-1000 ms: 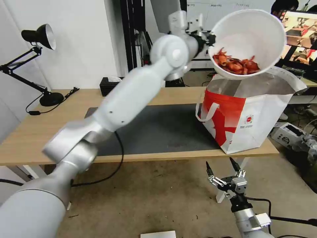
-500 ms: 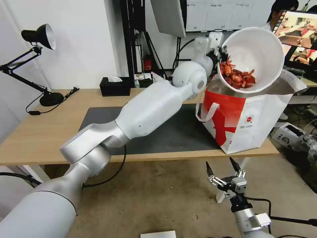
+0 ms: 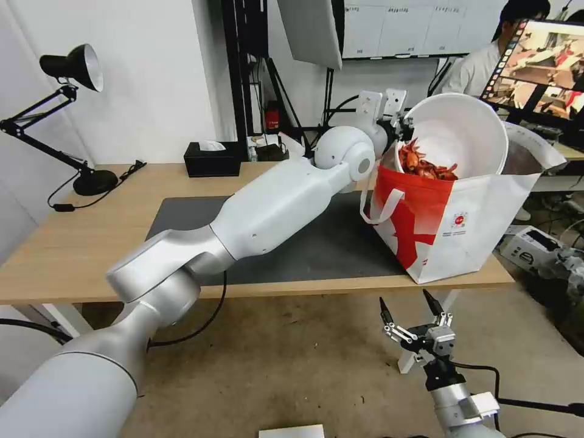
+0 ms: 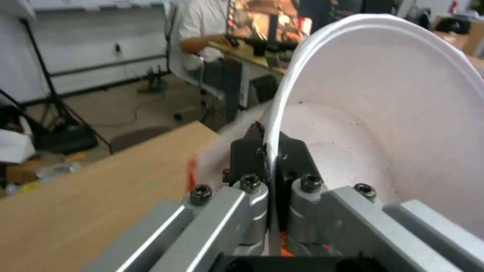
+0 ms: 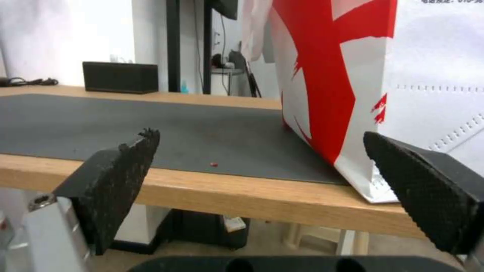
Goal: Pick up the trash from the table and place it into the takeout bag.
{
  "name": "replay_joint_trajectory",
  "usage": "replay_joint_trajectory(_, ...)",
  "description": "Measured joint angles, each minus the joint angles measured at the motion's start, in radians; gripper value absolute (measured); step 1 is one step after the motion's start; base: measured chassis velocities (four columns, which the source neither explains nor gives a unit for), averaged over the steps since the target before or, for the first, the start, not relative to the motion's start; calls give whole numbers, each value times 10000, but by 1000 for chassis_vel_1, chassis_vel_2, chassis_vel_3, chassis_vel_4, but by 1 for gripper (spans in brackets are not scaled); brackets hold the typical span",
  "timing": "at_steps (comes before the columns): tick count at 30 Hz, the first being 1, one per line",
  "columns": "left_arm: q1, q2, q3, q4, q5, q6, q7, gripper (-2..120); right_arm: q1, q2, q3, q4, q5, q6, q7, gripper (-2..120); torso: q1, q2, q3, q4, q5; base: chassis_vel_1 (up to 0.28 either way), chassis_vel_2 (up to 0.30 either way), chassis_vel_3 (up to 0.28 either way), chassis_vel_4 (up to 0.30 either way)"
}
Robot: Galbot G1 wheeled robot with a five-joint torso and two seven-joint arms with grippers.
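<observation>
The left gripper (image 3: 398,125) reaches out over the far right part of the surface (image 3: 73,243), above the open mouth of the takeout bag (image 3: 480,219). Its jaws are pinched tight on the rim of the white round bowl (image 3: 459,131), one black pad on each side of the thin wall; the left wrist view shows the left gripper (image 4: 270,151) clamped on that rim, with the white round bowl (image 4: 398,113) curving away beyond it. The bowl is tipped steeply, its opening turned toward the robot, and its lower part sits down inside the top of the bag, below the bag's near rim. The red scraps (image 3: 426,165) lie heaped in the low side of the bowl, just above the bag's red band.

The takeout bag stands upright at the right end of the surface, close to the front edge, partly on the dark grey mat (image 3: 292,237), with a white loop handle (image 3: 380,207) hanging on its left side. In the right wrist view the takeout bag (image 5: 343,75) shows its red and white side, its bottom corner close to the front edge of the surface (image 5: 242,192).

The right gripper (image 3: 413,313) is held in front of the surface, a little above the height of its top and well apart from the bag, jaws spread wide with nothing between them; the right wrist view shows the right gripper (image 5: 262,166) open.

A black tissue box (image 3: 212,158) sits at the back edge of the surface, and a black desk lamp (image 3: 79,121) stands at the far left corner.
</observation>
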Motion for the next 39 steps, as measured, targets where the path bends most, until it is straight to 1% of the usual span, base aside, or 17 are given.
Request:
replay_joint_trajectory(3, -22, 8, 9, 15, -280, 408, 335, 0, 1, 0, 0, 0, 0, 0, 0, 100, -1, 0, -1, 0, -1, 0, 0, 0, 0)
replay_joint_trajectory(6, -25, 9, 10, 19, -334, 472, 372, 0, 0, 0, 0, 0, 0, 0, 0, 100, -1, 0, 0, -1, 0, 0, 0, 0, 0)
replay_joint_trajectory(7, -58, 8, 84, 89, -521, 759, 592, 0, 1, 0, 0, 0, 0, 0, 0, 100, -1, 0, 0, -1, 0, 0, 0, 0, 0)
replay_joint_trajectory(12, -102, 9, 294, 254, -547, 1004, 785, 0, 1, 0, 0, 0, 0, 0, 0, 100, 0, 0, 0, 0, 0, 0, 0, 0, 0)
replay_joint_trajectory(18, -100, 23, 438, 330, -586, 1061, 848, 0, 0, 0, 0, 0, 0, 0, 0, 100, -1, 0, -1, 0, 0, 0, 0, 0, 0)
replay_joint_trajectory(20, -81, 42, 449, 283, -715, 1307, 862, 7, 1, 0, 0, 0, 0, 0, 0, 100, -1, 0, 0, 0, 0, 0, 0, 0, 0)
replay_joint_trajectory(21, -63, 43, 449, 222, -784, 1459, 869, 15, 1, 0, 0, 0, 0, 0, 0, 100, -1, 0, 0, 0, 0, 0, 0, 0, 0)
replay_joint_trajectory(23, -52, 35, 445, 204, -806, 1500, 868, 17, 0, 0, 0, 0, 0, 0, 0, 100, -1, 0, 0, -1, -1, 0, 0, 0, 0)
replay_joint_trajectory(26, -46, -34, 400, 206, -861, 1541, 862, 31, 1, 0, 0, 0, 0, 0, 0, 100, -1, 0, -1, -1, -1, 0, 0, 0, 0)
replay_joint_trajectory(27, -46, -34, 400, 206, -861, 1541, 862, 31, 1, 0, 0, 0, 0, 0, 0, 100, -1, 0, -1, -1, -1, 0, 0, 0, 0)
replay_joint_trajectory(29, -46, -73, 309, 216, -943, 1543, 852, 41, 1, 0, 0, 0, 0, 0, 0, 100, 0, 0, 0, -1, 0, 0, 0, 0, 0)
replay_joint_trajectory(30, -46, -73, 309, 216, -943, 1543, 852, 41, 1, 0, 0, 0, 0, 0, 0, 100, 0, 0, 0, -1, 0, 0, 0, 0, 0)
replay_joint_trajectory(32, -41, -50, 215, 130, -973, 1528, 801, 53, 0, -1, 0, 0, 0, 0, 0, 100, -1, 0, 0, -2, 0, 0, 0, 0, 0)
replay_joint_trajectory(33, -41, -50, 215, 130, -973, 1528, 801, 53, 0, -1, 0, 0, 0, 0, 0, 100, -1, 0, 0, -2, 0, 0, 0, 0, 0)
replay_joint_trajectory(36, 17, 148, 64, -209, -981, 1335, 727, 68, 1, 0, 0, 0, 0, 0, 0, 100, 0, 0, 0, -2, 0, 0, 0, 0, 0)
replay_joint_trajectory(37, 17, 148, 64, -209, -981, 1335, 727, 68, 1, 0, 0, 0, 0, 0, 0, 100, 0, 0, 0, -2, 0, 0, 0, 0, 0)
replay_joint_trajectory(39, 85, 440, -101, -644, -985, 906, 581, 77, 1, 0, 0, 0, 0, 0, 0, 100, 0, 0, -1, -2, 0, 0, 0, 0, 0)
